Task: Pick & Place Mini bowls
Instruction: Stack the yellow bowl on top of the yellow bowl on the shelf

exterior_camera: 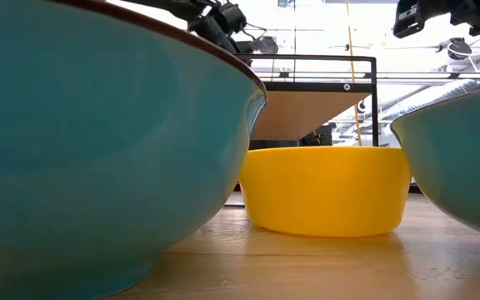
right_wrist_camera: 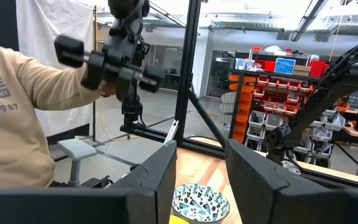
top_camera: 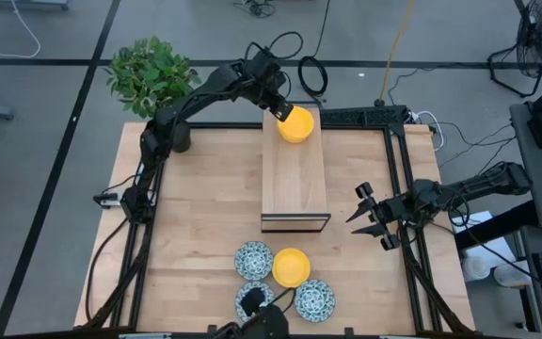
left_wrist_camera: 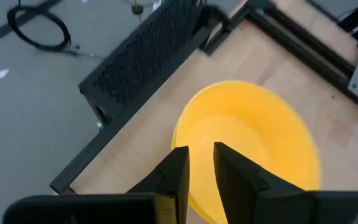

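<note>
The pale wooden surface (top_camera: pixel 205 217) carries a raised wooden block (top_camera: pixel 294 179). At its far end sits a plain bright yellow mini bowl (top_camera: pixel 296 124), with the left gripper (left_wrist_camera: pixel 197 171) over its rim, jaws slightly parted and straddling the wall. The bowl looks light, rigid and slick, so it is best pinched at the rim. Another yellow bowl (top_camera: pixel 291 267) and three blue floral bowls (top_camera: pixel 253 259) cluster at the near edge. The right gripper (top_camera: pixel 370 217) waits at the right, jaws open and empty.

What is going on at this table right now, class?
The left gripper is at the far end of a raised wooden platform, its fingers straddling the rim of a yellow bowl sitting there. Near the front edge, another yellow bowl and three blue floral bowls wait. The right gripper hangs open at the right side.
</note>
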Robot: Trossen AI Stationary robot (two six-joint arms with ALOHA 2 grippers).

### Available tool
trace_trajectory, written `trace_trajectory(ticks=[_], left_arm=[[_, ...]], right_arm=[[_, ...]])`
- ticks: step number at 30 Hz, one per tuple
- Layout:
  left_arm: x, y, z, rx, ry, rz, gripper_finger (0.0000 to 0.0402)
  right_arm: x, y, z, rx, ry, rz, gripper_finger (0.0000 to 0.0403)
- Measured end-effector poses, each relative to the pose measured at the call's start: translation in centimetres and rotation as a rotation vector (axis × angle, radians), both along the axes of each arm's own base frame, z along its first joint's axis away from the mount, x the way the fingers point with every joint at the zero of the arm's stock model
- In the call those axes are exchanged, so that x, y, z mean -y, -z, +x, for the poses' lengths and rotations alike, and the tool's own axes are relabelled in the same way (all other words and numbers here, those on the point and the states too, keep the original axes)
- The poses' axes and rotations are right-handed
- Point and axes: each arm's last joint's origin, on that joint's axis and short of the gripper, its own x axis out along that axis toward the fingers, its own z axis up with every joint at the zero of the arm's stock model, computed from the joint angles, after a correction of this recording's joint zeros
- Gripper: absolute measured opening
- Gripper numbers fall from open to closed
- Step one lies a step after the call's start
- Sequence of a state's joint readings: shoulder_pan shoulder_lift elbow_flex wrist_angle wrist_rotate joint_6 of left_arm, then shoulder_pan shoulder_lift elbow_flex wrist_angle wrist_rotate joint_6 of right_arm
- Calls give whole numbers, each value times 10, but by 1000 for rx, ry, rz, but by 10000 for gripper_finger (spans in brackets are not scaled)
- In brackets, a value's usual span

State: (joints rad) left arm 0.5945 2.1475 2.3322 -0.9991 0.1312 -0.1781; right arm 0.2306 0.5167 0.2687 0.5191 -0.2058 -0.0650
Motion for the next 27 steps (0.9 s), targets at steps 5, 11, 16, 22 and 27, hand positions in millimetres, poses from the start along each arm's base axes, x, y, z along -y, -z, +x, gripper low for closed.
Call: trace_trajectory(ticks=[5, 11, 16, 22, 27], left_arm=[[11, -36, -18, 84, -22, 30, 76], [48, -88, -54, 166, 66, 50, 76], [107, -123, -82, 157, 250, 139, 76], [195, -146, -99, 123, 450, 259, 76], [269, -150, -100, 117, 585, 373, 76]], right_arm=[[0, 0, 0, 0, 0, 0, 125], [0, 0, 0, 0, 0, 0, 125], [0, 0, 0, 0, 0, 0, 125], [0, 0, 0, -4, -1, 4, 125], [0, 1, 2, -31, -8, 38, 125]])
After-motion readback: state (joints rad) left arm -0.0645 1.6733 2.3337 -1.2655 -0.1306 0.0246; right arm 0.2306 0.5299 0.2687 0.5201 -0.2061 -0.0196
